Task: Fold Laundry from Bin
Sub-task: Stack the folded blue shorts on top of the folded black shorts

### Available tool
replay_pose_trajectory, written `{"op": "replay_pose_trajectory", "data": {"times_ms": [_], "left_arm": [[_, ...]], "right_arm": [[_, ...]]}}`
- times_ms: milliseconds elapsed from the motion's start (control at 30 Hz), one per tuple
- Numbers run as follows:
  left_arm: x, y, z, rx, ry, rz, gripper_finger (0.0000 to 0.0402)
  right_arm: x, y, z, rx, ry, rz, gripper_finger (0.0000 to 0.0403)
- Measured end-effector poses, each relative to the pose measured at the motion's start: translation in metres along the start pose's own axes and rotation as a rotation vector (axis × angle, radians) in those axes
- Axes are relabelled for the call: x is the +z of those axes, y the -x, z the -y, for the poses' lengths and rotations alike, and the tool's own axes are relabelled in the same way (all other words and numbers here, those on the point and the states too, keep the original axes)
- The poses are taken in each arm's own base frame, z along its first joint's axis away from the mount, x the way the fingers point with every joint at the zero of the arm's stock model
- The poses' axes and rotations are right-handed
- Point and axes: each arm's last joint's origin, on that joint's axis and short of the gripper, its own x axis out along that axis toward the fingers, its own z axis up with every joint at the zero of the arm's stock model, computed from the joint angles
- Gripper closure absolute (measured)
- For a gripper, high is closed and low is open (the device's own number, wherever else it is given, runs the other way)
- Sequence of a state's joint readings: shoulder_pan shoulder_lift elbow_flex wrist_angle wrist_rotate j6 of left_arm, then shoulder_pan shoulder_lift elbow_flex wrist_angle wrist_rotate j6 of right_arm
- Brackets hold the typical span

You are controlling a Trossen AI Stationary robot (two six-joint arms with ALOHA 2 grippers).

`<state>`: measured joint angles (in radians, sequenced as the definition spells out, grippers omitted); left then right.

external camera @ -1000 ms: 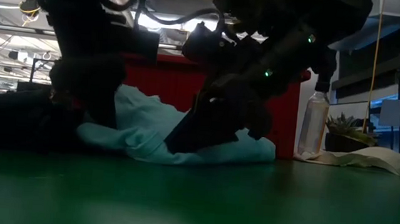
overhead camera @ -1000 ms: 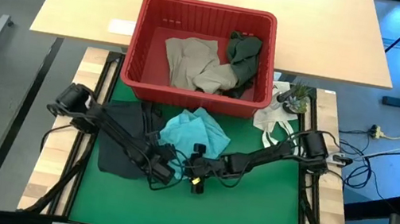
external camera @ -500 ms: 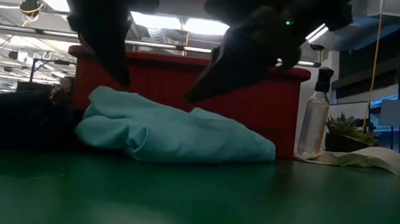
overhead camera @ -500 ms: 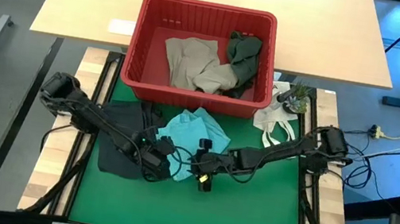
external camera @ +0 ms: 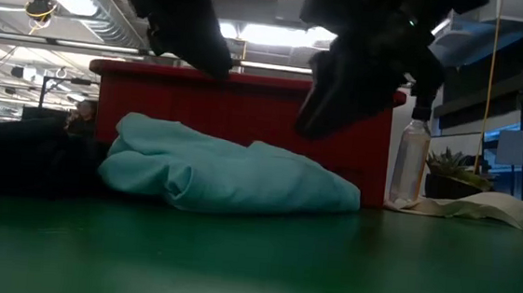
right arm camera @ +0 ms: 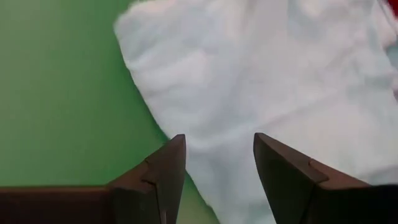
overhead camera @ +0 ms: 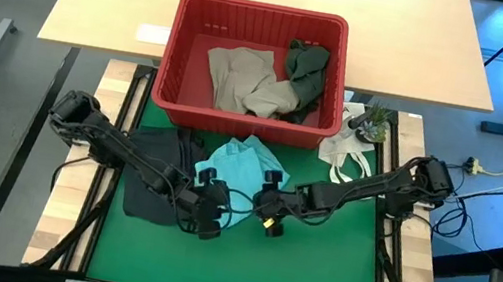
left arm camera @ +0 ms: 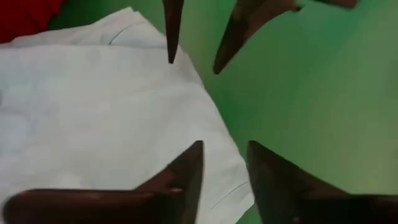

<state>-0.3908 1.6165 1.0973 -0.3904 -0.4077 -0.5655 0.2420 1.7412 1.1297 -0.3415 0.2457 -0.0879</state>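
While teal garment (overhead camera: 239, 166) lay bunched on green mat (overhead camera: 313, 262) just near of red bin (overhead camera: 177, 48), hovered above its near edge: left gripper (overhead camera: 210, 218) and right gripper (overhead camera: 270, 213), fingers parted, empty. Beige and olive garments (overhead camera: 241, 77) in bin; black garment (overhead camera: 154, 171) left of teal.

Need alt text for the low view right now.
A crumpled light teal garment lies on the green mat before the red bin. Both dark grippers hang above it, touching nothing; a spray bottle stands right.
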Motion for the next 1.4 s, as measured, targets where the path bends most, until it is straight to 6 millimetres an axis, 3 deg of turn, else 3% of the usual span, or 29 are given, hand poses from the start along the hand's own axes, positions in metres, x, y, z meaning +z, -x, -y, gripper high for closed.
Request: {"op": "replay_pose_trajectory", "data": {"times_ms": [267, 433, 633, 767, 1033, 1400], "left_arm": [[0.007, 0.000, 0.005, -0.047, 0.043, 0.070, 0.0143], [0.006, -0.011, 0.012, -0.070, 0.044, 0.090, 0.0101], [-0.010, -0.030, 0.021, -0.052, 0.001, 0.034, 0.0095], [-0.019, -0.038, 0.025, -0.042, -0.020, 0.007, 0.0098], [-0.023, -0.043, 0.027, -0.028, -0.031, -0.001, 0.0103], [-0.023, -0.043, 0.027, -0.028, -0.031, 0.000, 0.0103]], "right_arm": [[-0.015, 0.001, -0.001, 0.012, 0.134, -0.153, 0.0214], [-0.022, 0.006, 0.000, 0.018, 0.192, -0.261, 0.0214], [-0.030, 0.007, 0.004, -0.103, 0.267, -0.351, 0.0214], [-0.040, 0.004, 0.002, -0.096, 0.335, -0.393, 0.0214], [-0.049, -0.005, 0.003, -0.204, 0.374, -0.366, 0.0214], [-0.067, -0.020, 0.000, -0.209, 0.448, -0.304, 0.0214]]}}
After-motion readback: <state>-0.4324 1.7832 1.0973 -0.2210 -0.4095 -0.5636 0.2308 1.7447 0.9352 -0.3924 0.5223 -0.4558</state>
